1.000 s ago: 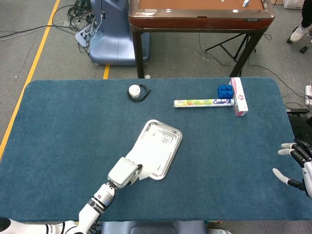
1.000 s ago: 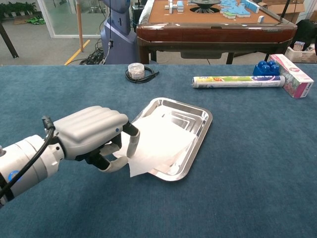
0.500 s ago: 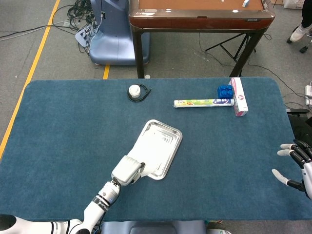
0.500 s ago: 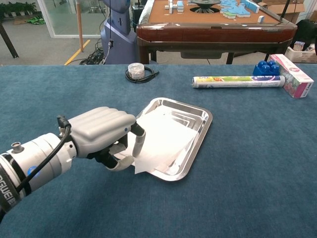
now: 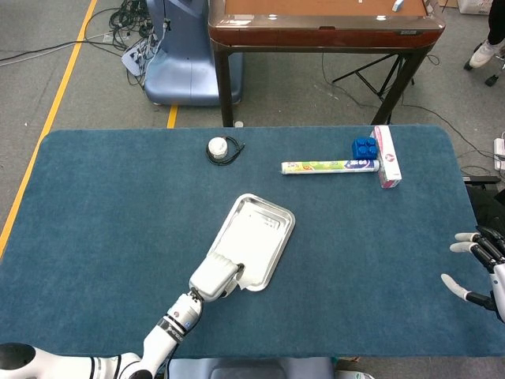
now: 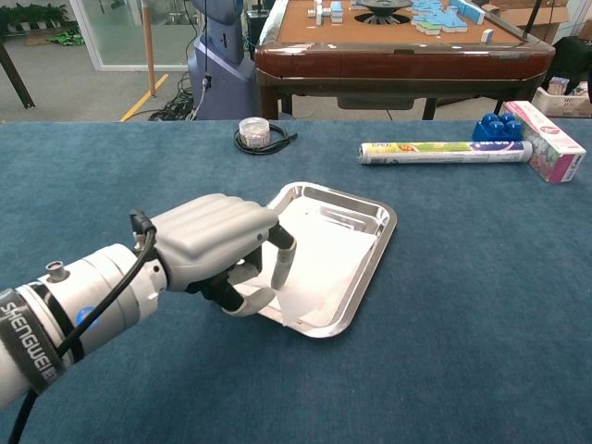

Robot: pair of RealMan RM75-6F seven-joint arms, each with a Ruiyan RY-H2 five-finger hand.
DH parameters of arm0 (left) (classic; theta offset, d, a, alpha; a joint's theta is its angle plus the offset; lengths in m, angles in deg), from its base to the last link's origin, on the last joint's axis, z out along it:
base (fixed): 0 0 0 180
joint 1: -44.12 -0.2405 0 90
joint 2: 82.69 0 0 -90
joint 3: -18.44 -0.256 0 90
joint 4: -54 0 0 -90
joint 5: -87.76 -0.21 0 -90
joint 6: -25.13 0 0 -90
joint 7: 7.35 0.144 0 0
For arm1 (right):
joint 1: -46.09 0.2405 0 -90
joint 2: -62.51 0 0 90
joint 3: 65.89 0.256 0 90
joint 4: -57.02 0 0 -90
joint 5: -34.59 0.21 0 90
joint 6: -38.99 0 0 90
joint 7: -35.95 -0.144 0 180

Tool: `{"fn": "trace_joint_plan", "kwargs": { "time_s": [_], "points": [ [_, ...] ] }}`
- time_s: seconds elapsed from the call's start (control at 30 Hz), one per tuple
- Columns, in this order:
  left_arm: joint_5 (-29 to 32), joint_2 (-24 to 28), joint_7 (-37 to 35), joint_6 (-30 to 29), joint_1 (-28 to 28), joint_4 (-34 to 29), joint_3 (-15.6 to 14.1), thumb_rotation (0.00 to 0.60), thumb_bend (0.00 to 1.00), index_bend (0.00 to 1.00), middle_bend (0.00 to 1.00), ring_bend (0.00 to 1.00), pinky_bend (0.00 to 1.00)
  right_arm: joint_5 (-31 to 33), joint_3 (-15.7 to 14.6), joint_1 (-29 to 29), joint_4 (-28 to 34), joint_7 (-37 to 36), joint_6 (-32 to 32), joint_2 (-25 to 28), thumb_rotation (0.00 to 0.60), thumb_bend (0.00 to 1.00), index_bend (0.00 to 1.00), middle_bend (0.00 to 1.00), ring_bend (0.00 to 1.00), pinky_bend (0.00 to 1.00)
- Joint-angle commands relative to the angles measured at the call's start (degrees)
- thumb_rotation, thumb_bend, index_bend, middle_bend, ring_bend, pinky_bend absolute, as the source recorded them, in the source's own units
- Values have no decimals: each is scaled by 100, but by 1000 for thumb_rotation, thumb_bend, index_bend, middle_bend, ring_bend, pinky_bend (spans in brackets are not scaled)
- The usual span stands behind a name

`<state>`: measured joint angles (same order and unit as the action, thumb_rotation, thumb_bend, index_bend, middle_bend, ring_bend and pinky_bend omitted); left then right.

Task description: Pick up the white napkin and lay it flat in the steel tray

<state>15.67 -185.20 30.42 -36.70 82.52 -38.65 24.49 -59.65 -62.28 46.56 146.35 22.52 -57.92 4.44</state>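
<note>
Head view: the white paper napkin (image 5: 254,246) lies inside the shiny rectangular steel tray (image 5: 278,213) on the blue cloth-covered table (image 5: 102,213), a pale sheet hard to tell from the metal. The grey-white left hand (image 5: 214,275) covers the tray's near corner, so the napkin's near edge is hidden. The right hand (image 5: 478,267) sits at the frame's right edge, partly cut off, fingers spread and holding nothing.

Chest view: the napkin (image 6: 326,264) rests mostly flat in the tray (image 6: 383,225), lightly creased. The left hand (image 6: 220,250) pinches its near edge between thumb and finger. The right hand is out of frame.
</note>
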Motion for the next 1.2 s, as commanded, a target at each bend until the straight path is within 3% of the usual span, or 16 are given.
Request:
{"fn": "trace_joint_plan", "kwargs": {
  "time_s": [0.03,0.27,0.53,0.93,1.2],
  "points": [
    [-92,-50,-101,-34,12,81,-24,600,503,598,1000,1000,1000,4,5,-2,-9,-3,-5,-6,600,166,419,343,185,552],
    [-223,-184,-203,-97,35,274,-36,600,420,459,1000,1000,1000,19,12,0,-10,16,1,-13,600,166,419,344,185,552],
    [-192,-437,-26,-251,23,443,18,600,318,432,1000,1000,1000,-5,29,-27,-33,-24,-96,-51,600,166,419,349,191,552],
    [-196,-346,28,-277,-16,367,-41,600,305,433,1000,1000,1000,6,28,-23,-28,-29,-70,-40,600,166,419,350,191,552],
    [-181,202,-91,191,106,49,-180,600,331,441,1000,1000,1000,-1,17,-11,-10,73,-28,-52,600,166,419,350,191,552]
  ]
}}
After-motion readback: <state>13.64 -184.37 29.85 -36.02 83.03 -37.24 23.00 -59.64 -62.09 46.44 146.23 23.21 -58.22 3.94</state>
